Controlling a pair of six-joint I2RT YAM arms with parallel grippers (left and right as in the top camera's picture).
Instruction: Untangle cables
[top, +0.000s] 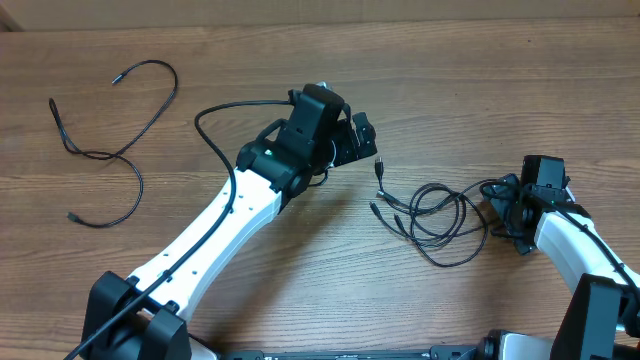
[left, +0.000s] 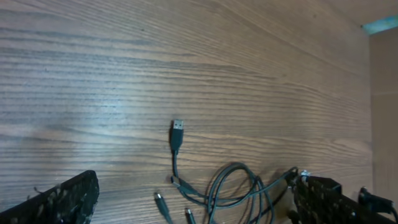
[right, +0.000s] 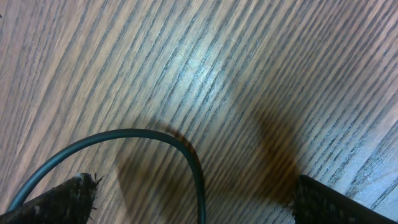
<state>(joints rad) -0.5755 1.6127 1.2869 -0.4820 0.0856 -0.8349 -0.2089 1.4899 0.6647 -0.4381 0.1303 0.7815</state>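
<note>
One thin black cable (top: 110, 140) lies by itself in a loose S at the far left of the table. Two more cables (top: 440, 215) lie looped over each other at centre right, their plug ends (top: 380, 205) pointing left. My left gripper (top: 362, 140) hangs open just up-left of that tangle, holding nothing. In the left wrist view a USB plug (left: 177, 132) and the loops (left: 236, 193) lie on the wood between the spread fingers (left: 62, 199). My right gripper (top: 503, 213) stands open at the tangle's right end. In the right wrist view a cable loop (right: 155, 140) runs between its fingertips (right: 342, 202), not pinched.
A thicker black wire (top: 215, 135) arcs off the left arm over the wooden table (top: 450, 90). The right arm's white link (top: 570, 245) lies at the right edge. The table's far edge runs along the top.
</note>
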